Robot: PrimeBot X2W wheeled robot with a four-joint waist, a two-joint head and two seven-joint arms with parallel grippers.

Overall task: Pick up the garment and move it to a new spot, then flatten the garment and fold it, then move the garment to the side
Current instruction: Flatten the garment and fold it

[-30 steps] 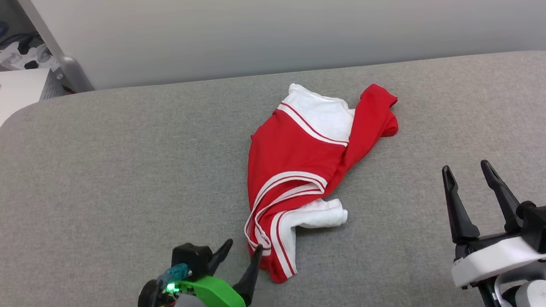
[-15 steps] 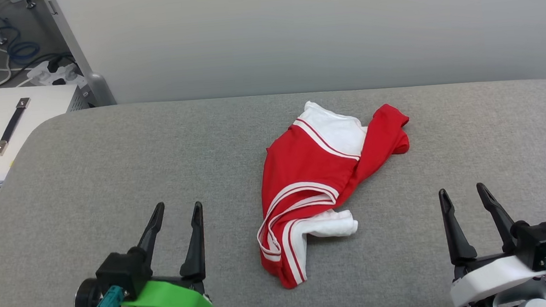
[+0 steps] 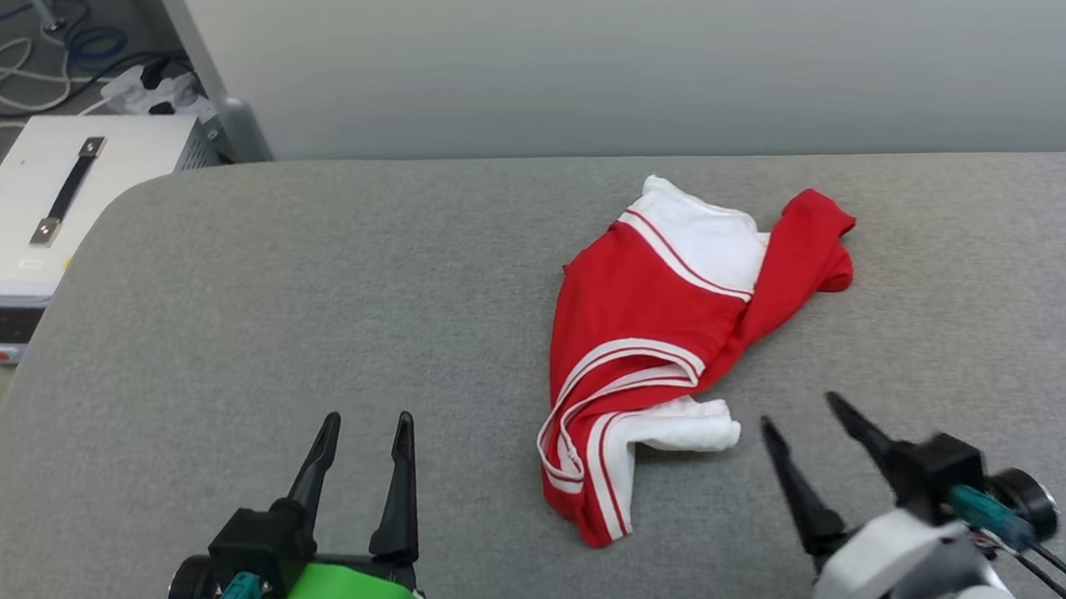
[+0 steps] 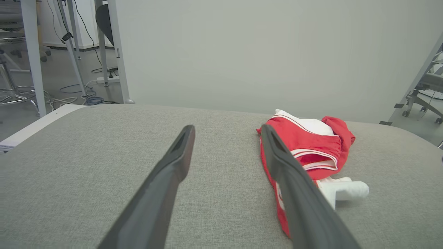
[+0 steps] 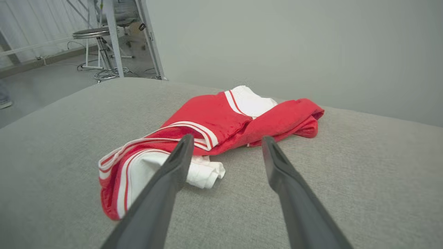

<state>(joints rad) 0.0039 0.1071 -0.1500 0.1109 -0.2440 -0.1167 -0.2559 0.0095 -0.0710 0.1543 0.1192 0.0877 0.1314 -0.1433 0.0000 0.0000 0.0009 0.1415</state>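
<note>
The garment (image 3: 661, 327) is a crumpled red jersey with white sleeves and red-white striped trim, lying bunched on the grey padded table (image 3: 301, 291). Its lettering is hidden in the folds. My left gripper (image 3: 367, 418) is open and empty, well to the left of the garment's near end. My right gripper (image 3: 800, 411) is open and empty too, just right of the rolled white sleeve. The left wrist view has the left gripper (image 4: 226, 128) with the garment (image 4: 304, 145) behind its right finger. In the right wrist view the right gripper (image 5: 227, 137) points at the garment (image 5: 207, 121), fingertips short of the cloth.
A white box with a black handle (image 3: 34, 218) stands off the table's far left corner, with cables and a power strip (image 3: 152, 82) on the floor behind it. A pale wall runs along the table's far edge. Bare grey surface lies left of the garment.
The head camera has turned, shifting the picture right. My left gripper, at the garment's near hem a second ago, has drawn back to the left. My right gripper has moved left toward the garment.
</note>
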